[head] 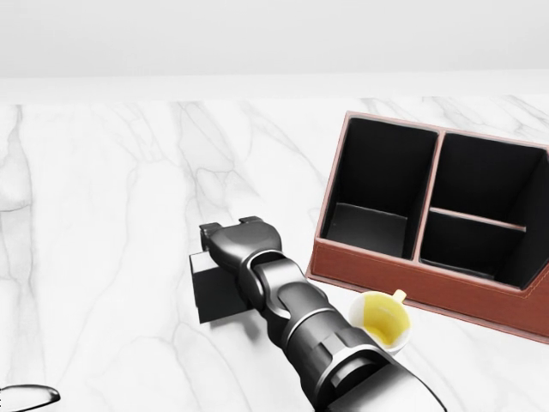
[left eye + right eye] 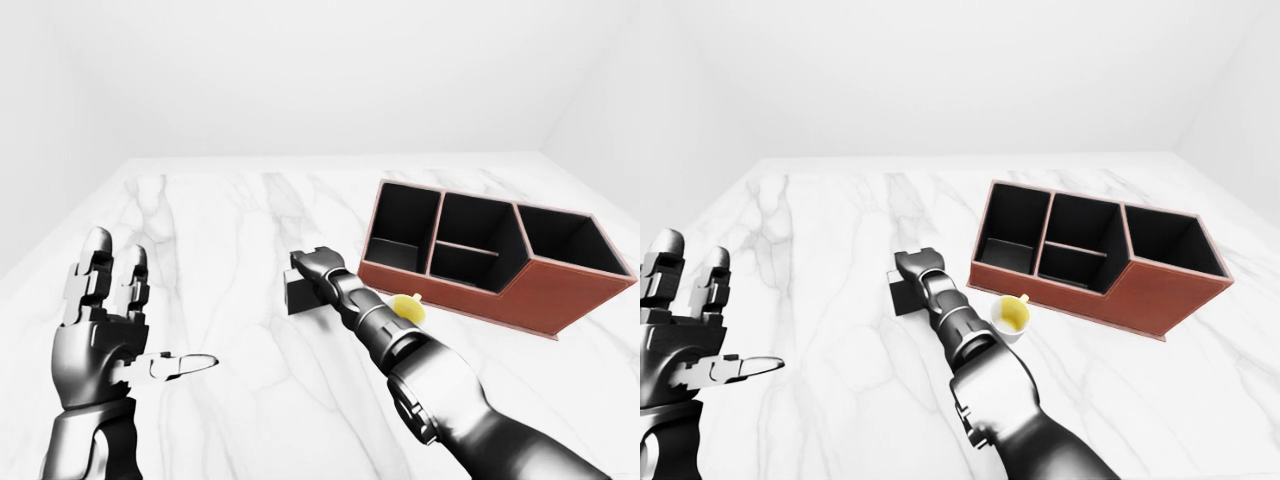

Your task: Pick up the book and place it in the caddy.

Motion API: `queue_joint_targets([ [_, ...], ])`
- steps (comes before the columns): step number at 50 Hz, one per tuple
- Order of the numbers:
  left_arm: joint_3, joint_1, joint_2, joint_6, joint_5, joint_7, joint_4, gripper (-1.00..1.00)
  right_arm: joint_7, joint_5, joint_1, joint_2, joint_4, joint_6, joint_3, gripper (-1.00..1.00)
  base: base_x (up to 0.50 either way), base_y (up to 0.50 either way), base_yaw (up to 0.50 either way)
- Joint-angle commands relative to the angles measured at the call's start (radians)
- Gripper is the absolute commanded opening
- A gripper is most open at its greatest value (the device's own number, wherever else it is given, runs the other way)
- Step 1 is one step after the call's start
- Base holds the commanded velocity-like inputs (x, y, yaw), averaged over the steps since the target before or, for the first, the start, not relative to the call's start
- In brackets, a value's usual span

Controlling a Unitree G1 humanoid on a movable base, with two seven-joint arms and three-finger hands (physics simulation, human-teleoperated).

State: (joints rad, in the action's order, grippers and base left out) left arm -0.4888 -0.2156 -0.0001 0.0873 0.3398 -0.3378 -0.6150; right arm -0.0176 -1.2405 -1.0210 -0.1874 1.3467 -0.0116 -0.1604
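Note:
The book [image 1: 216, 294] is a small dark block on the white marble table [image 1: 103, 215], left of the caddy. My right hand [image 1: 236, 236] lies over its top edge, knuckles toward the camera, with the fingers hidden behind the hand. The red-brown caddy [image 1: 377, 268] with black compartments stands at the right of the head view, a short gap from the book. My left hand [image 2: 150, 320] is raised at the lower left of the left-eye view, fingers spread, thumb out, and empty.
A small white cup [image 1: 383, 319] with a yellow inside stands on the table between my right forearm and the caddy's near wall. The table's top edge meets a plain white wall.

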Motion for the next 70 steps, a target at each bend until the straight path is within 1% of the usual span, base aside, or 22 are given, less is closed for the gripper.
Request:
queue_joint_targets([
  [1, 0.013, -0.01, -0.009, 0.0, -0.004, -0.005, -0.011, 1.0, 0.006, 0.045, -0.05, 0.012, -0.063, 0.002, 0.007, -1.0, 0.0, 0.0, 0.0],
  [7, 0.011, -0.02, -0.014, 0.0, 0.0, -0.011, -0.032, 1.0, 0.039, 0.07, -0.086, 0.029, -0.1, -0.001, 0.011, -1.0, 0.0, 0.0, 0.0],
  [9, 0.012, -0.019, -0.015, 0.0, -0.003, -0.011, -0.036, 1.0, 0.062, 0.08, -0.1, 0.037, -0.122, -0.01, 0.014, -1.0, 0.0, 0.0, 0.0],
  [13, 0.017, -0.019, -0.018, 0.0, -0.008, -0.013, -0.039, 1.0, 0.074, 0.101, -0.117, 0.048, -0.159, -0.018, 0.02, -1.0, 0.0, 0.0, 0.0],
  [21, 0.045, -0.015, -0.02, 0.0, -0.024, -0.005, -0.049, 1.0, 0.123, 0.146, -0.147, 0.091, -0.271, -0.055, 0.037, -1.0, 0.0, 0.0, 0.0],
  [24, 0.06, -0.012, -0.02, 0.0, -0.03, -0.002, -0.051, 1.0, 0.144, 0.16, -0.153, 0.114, -0.316, -0.073, 0.045, -1.0, 0.0, 0.0, 0.0],
  [26, 0.067, -0.01, -0.02, 0.0, -0.032, 0.0, -0.052, 1.0, 0.155, 0.17, -0.156, 0.127, -0.342, -0.076, 0.052, -1.0, 0.0, 0.0, 0.0],
  [29, 0.076, -0.01, -0.019, 0.0, -0.036, 0.001, -0.052, 1.0, 0.177, 0.179, -0.156, 0.143, -0.378, -0.076, 0.056, -1.0, 0.0, 0.0, 0.0],
  [33, 0.094, -0.004, -0.015, 0.0, -0.046, 0.009, -0.055, 1.0, 0.243, 0.194, -0.144, 0.178, -0.482, -0.076, 0.068, -1.0, 0.0, 0.0, 0.0],
  [35, 0.1, -0.004, -0.014, 0.0, -0.048, 0.011, -0.06, 1.0, 0.251, 0.202, -0.139, 0.189, -0.526, -0.076, 0.075, -1.0, 0.0, 0.0, 0.0],
  [36, 0.104, -0.005, -0.015, 0.0, -0.05, 0.011, -0.063, 1.0, 0.274, 0.199, -0.133, 0.198, -0.554, -0.076, 0.073, -1.0, 0.0, 0.0, 0.0],
  [39, 0.113, -0.003, -0.015, 0.0, -0.054, 0.014, -0.059, 1.0, 0.299, 0.187, -0.107, 0.212, -0.634, -0.076, 0.077, -1.0, 0.0, 0.0, 0.0],
  [40, 0.115, -0.002, -0.014, 0.0, -0.054, 0.015, -0.059, 1.0, 0.323, 0.2, -0.098, 0.201, -0.667, -0.076, 0.095, -1.0, 0.0, 0.0, 0.0],
  [42, 0.121, 0.001, -0.012, 0.0, -0.056, 0.019, -0.061, 1.0, 0.347, 0.183, -0.074, 0.225, -0.73, -0.076, 0.082, -1.0, 0.0, 0.0, 0.0],
  [47, 0.145, 0.002, -0.012, 0.0, -0.066, 0.023, -0.066, 1.0, 0.419, 0.161, -0.046, 0.251, -0.841, -0.076, 0.096, -1.0, 0.0, 0.0, 0.0],
  [48, 0.15, 0.001, -0.012, 0.0, -0.068, 0.023, -0.067, 1.0, 0.415, 0.139, -0.045, 0.247, -0.862, -0.076, 0.101, -1.0, 0.0, 0.0, 0.0],
  [49, 0.158, 0.0, -0.013, 0.0, -0.071, 0.022, -0.07, 1.0, 0.464, 0.143, -0.036, 0.266, -0.906, -0.076, 0.1, -1.0, 0.0, 0.0, 0.0],
  [51, 0.163, -0.003, -0.014, 0.0, -0.071, 0.022, -0.074, 1.0, 0.505, 0.13, -0.023, 0.276, -0.962, -0.076, 0.104, -1.0, 0.0, 0.0, 0.0],
  [60, 0.173, -0.039, -0.027, 0.0, -0.069, 0.013, -0.12, 1.0, 0.644, 0.068, 0.033, 0.324, -1.136, -0.076, 0.131, -1.0, 0.0, 0.0, 0.0],
  [65, 0.165, -0.039, -0.031, 0.0, -0.072, 0.01, -0.129, 1.0, 0.689, 0.038, 0.07, 0.345, -1.2, -0.076, 0.146, -1.0, 0.0, 0.0, 0.0],
  [70, 0.181, -0.037, -0.034, 0.0, -0.082, 0.015, -0.137, 1.0, 0.712, 0.032, 0.097, 0.369, -1.242, -0.076, 0.167, -1.0, 0.0, 0.0, 0.0],
])
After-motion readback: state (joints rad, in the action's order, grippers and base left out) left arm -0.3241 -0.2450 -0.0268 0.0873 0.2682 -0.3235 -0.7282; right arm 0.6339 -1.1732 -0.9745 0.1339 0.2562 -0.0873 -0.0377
